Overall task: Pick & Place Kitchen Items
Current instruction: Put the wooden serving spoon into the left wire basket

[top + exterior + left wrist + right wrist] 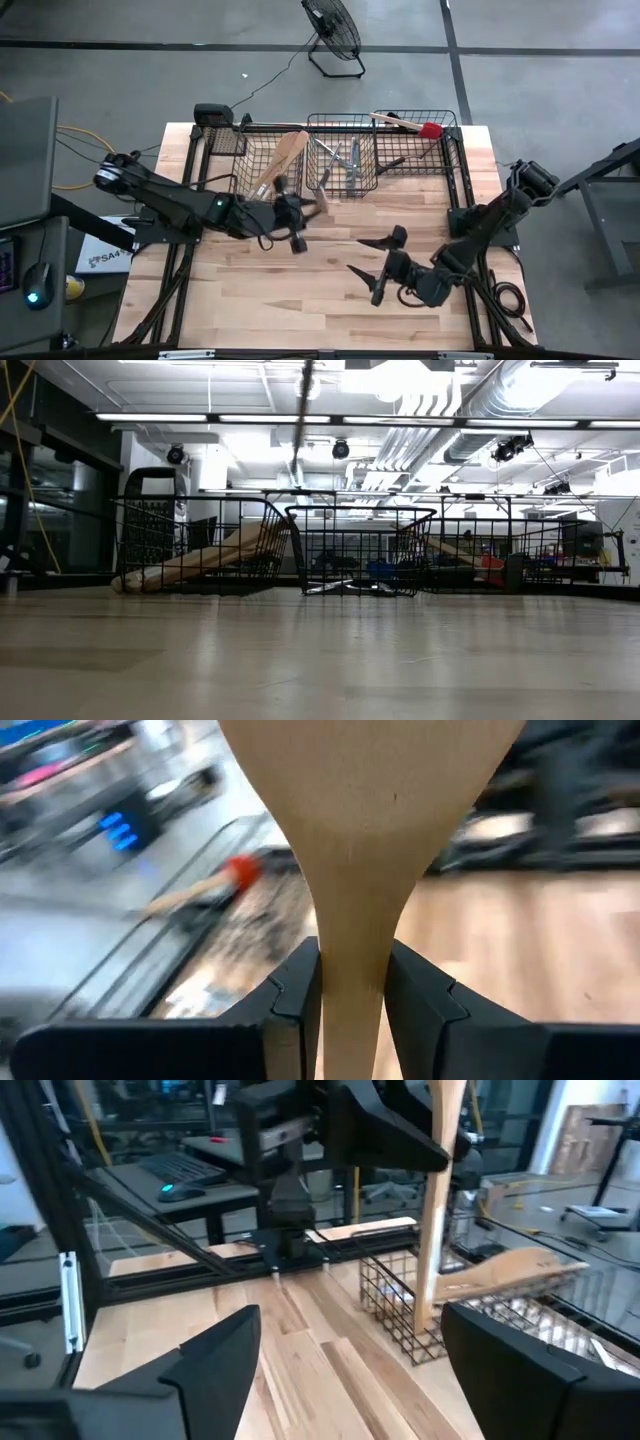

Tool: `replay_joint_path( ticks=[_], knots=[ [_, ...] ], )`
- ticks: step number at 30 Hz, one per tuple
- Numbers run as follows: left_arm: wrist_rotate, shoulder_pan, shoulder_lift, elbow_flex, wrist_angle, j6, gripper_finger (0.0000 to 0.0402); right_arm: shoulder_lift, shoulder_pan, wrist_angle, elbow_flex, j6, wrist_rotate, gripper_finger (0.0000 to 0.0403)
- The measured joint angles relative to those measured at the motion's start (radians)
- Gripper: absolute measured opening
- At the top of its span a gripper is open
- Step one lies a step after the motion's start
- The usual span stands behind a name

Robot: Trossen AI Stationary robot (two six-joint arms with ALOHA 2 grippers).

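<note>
- One wooden spatula [365, 840] sits clamped by its neck between the left gripper [352, 990] fingers, blade ahead.
- Right gripper [350, 1360] spread wide, empty.
- We judge it light, stiff; neck grip suits.

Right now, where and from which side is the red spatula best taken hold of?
Probably by its pale handle, from above: the red spatula lies across the right basket's back rim, handle exposed, wire walls blocking the sides.
</note>
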Motion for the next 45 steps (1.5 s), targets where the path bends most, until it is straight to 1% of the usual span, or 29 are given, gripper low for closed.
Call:
replay_joint_path(
  ticks=[4, 12, 14, 17, 19, 20, 22, 27, 36, 38, 43, 45],
  knots=[
    [-0.159, 0.001, -0.041, 0.000, -0.141, -0.092, 0.0080, 0.000, 0.024, -0.046, 0.000, 0.063, 0.067, 0.0304],
    [-0.409, 0.001, -0.082, 0.000, -0.340, -0.233, 0.0080, 0.000, 0.024, -0.133, 0.000, 0.198, 0.060, 0.0298],
    [-0.460, 0.001, -0.082, 0.000, -0.393, -0.284, 0.0080, 0.000, 0.024, -0.143, 0.000, 0.217, 0.060, 0.0296],
    [-0.526, 0.002, -0.079, 0.000, -0.468, -0.402, 0.0080, 0.000, 0.025, -0.154, 0.000, 0.238, 0.059, 0.0295],
    [-0.550, 0.017, -0.078, -0.001, -0.519, -0.476, 0.0080, 0.000, 0.025, -0.156, 0.000, 0.259, 0.059, 0.0295],
    [-0.547, 0.025, -0.078, -0.001, -0.537, -0.508, 0.0080, 0.000, 0.025, -0.158, 0.000, 0.266, 0.059, 0.0295],
    [-0.510, 0.057, -0.078, -0.001, -0.579, -0.558, 0.0080, 0.000, 0.024, -0.164, 0.000, 0.282, 0.051, 0.0295],
    [-0.353, 0.176, -0.078, -0.001, -0.676, -0.613, 0.0080, 0.000, 0.025, -0.206, 0.000, 0.335, 0.012, 0.0295],
    [-0.077, 0.373, -0.077, -0.001, -0.782, -0.613, 0.0080, 0.000, 0.025, -0.259, 0.000, 0.395, 0.005, 0.0295],
    [-0.036, 0.410, -0.077, -0.001, -0.802, -0.612, 0.0080, 0.000, 0.025, -0.259, 0.000, 0.396, 0.005, 0.0295],
    [0.021, 0.478, -0.077, -0.001, -0.807, -0.578, 0.0080, 0.000, 0.025, -0.260, 0.000, 0.414, 0.005, 0.0295],
    [0.083, 0.510, -0.077, -0.001, -0.806, -0.562, 0.0080, 0.000, 0.024, -0.262, 0.000, 0.421, 0.001, 0.0295]
  ],
)
